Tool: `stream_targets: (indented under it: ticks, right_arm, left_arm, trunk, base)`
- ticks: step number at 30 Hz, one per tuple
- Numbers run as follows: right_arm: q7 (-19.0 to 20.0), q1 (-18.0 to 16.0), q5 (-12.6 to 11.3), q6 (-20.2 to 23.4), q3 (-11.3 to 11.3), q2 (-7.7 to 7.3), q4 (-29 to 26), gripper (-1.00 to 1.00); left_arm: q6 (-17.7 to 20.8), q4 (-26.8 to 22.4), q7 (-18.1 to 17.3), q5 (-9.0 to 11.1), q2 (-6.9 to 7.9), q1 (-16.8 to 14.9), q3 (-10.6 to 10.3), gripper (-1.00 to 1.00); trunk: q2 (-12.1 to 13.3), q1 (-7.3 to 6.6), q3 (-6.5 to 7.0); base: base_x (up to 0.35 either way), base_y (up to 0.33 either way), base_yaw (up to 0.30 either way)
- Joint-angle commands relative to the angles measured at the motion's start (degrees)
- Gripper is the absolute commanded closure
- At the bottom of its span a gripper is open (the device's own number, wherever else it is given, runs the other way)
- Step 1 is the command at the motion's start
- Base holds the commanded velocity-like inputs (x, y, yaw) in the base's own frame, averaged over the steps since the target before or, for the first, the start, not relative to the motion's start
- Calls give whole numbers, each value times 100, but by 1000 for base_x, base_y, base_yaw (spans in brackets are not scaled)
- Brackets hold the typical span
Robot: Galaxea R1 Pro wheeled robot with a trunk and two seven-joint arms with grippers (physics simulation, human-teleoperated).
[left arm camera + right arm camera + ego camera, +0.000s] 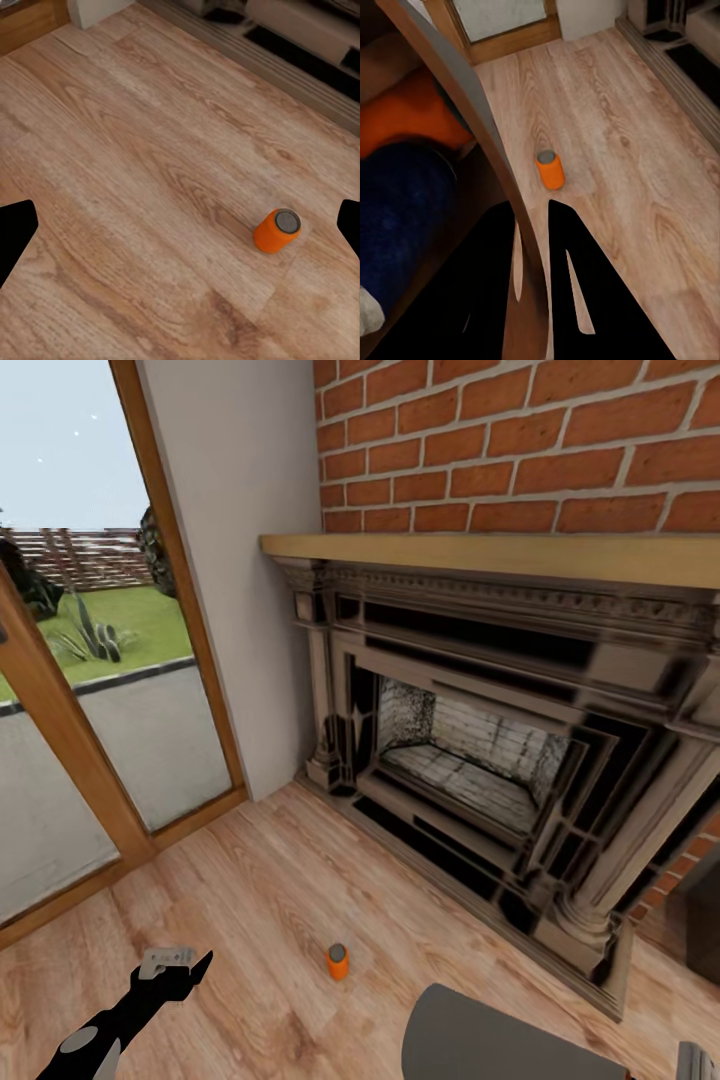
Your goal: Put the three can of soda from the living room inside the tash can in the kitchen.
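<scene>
One orange can of soda (pixel 338 961) stands upright on the light wood floor in front of the brick fireplace (pixel 520 760); it also appears in the wrist views (pixel 277 229) (pixel 550 169). My left gripper (pixel 180 963) hovers open to the can's left, its fingers spread wide apart (pixel 180 225) with nothing between them. My right gripper (pixel 532 247) is shut on the rim of the grey trash can (pixel 480 1040), held low at the right. Inside the bin lie a second orange can (pixel 405 112) and the dark blue can (pixel 401 210).
A tall glass door with a wooden frame (pixel 60 740) stands at the left, looking onto a paved yard. The dark fireplace surround juts onto the floor at the right, under a wooden mantel (pixel 500 555). Open plank floor lies around the can.
</scene>
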Motion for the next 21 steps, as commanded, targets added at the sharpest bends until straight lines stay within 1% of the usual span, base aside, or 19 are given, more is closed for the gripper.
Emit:
stream_targets:
  ticks: [1,2,6,9,11,12,13,14,16,17,21]
  right_arm:
    - [30,-1,-1,18,-17,1,-2,100]
    - [30,-1,-27,28,-47,20,-4,100]
    - [-80,-8,-34,76,-46,9,-10,100]
    - [-257,-11,-59,111,-133,-4,-11,100]
    - [-495,-14,-107,174,-314,-2,-13,100]
    - [-773,-15,-178,270,-580,-6,-15,100]
    - [-906,-16,-214,322,-724,-13,-14,100]
    - [-1125,-17,-268,419,-982,-25,-15,100]
    - [-1273,-18,-302,482,-1161,-35,-12,100]
    - [-1377,-18,-323,523,-1287,-37,5,100]
    - [-1628,-17,-342,563,-1418,-52,115,100]
  left_arm:
    - [0,0,0,0,0,2,0,-100]
    - [0,0,0,0,0,0,0,-100]
    - [0,0,0,-3,0,0,0,-100]
    - [0,3,0,-6,0,2,0,-100]
    - [3,2,0,-7,0,0,0,-100]
    - [2,3,0,-8,0,0,0,-100]
    - [2,3,0,-6,0,1,0,-100]
    - [1,2,0,-4,0,0,0,-100]
    - [1,1,0,-2,0,0,0,-100]
    - [0,1,0,-2,0,0,0,-100]
    - [0,0,0,-5,0,2,0,-100]
  trunk:
    - [0,0,0]
    - [0,0,0]
    - [0,0,15]
    - [0,0,32]
    - [0,0,44]
    - [0,0,50]
    - [0,0,56]
    - [0,0,63]
    - [0,0,76]
    - [0,0,82]
    - [0,0,108]
  base:
    - [91,67,0]
    - [6,5,0]
    - [2,1,-98]
    - [11,18,-164]
    - [50,50,-175]
    - [42,38,-180]
    - [34,30,-182]
    - [22,19,-184]
    - [16,14,-185]
    - [9,8,-186]
    - [5,5,-187]
